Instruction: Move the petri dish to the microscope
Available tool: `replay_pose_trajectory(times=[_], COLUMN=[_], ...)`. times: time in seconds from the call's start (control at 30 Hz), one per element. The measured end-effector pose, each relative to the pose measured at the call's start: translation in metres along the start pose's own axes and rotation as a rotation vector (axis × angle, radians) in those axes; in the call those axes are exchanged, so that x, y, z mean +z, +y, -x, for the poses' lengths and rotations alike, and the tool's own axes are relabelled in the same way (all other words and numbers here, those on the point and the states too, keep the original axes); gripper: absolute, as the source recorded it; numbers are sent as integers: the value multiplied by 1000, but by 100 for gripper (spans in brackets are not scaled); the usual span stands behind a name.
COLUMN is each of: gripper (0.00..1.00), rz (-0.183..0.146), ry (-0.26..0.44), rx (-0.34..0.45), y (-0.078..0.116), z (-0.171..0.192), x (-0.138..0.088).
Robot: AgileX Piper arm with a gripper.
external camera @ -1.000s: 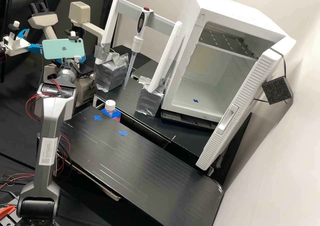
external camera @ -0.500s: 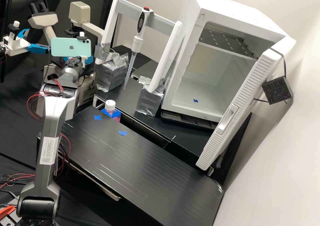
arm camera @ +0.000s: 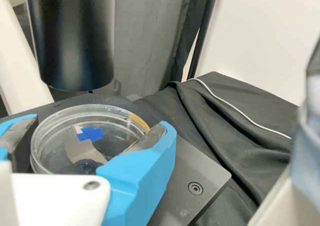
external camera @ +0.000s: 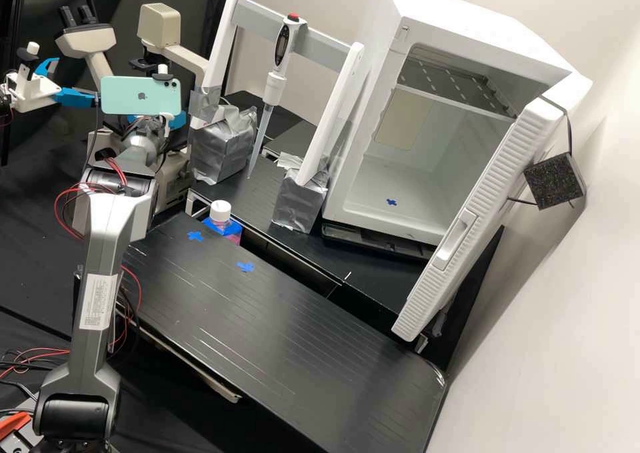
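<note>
In the high view my gripper (external camera: 177, 119) is at the microscope (external camera: 160, 26), largely behind the phone on my wrist; a bit of blue finger shows beside it. In the wrist view the gripper (arm camera: 97, 126) is shut on the clear, round petri dish (arm camera: 115, 115), a finger on either side of its rim. The dish lies level over the microscope's dark grey stage (arm camera: 207, 173), below the black cylinder (arm camera: 72, 41). A blue tape mark shows through it. Whether its underside touches the stage, I cannot tell.
A pipette (external camera: 273, 86) hangs from a white frame right of the microscope, above taped silver blocks. A white-capped bottle (external camera: 221, 211) stands by the bench edge (external camera: 293, 373). The open white incubator (external camera: 413, 173) is farther right. A second arm's blue fingers (external camera: 75, 97) are at the left.
Over the first half second my wrist and its phone moved right and slightly up in the high view, levelling a little. Since then they have barely shifted.
</note>
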Motion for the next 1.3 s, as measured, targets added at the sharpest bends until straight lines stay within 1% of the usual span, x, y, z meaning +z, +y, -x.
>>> replay_pose_trajectory(times=[0.3,0.33,0.4,0.47,0.5,0.8,0.93,0.97,1.13,1.2,1.3], gripper=[0,0,0,0,100,100,100,100,100,100,100], rz=[15,10,19,15,18,24,36,32,35,25,1], ry=[5,5,5,7,7,11,11,11,12,10,13], rx=[0,0,0,1,1,-16,-17,-17,-23,-29,-40], y=[0,0,0,0,0,-1,-2,-2,-3,-4,-5], z=[0,0,0,0,0,0,0,0,0,1,7], x=[0,0,-1,-1,-1,-1,-2,-2,-2,-1,-2])
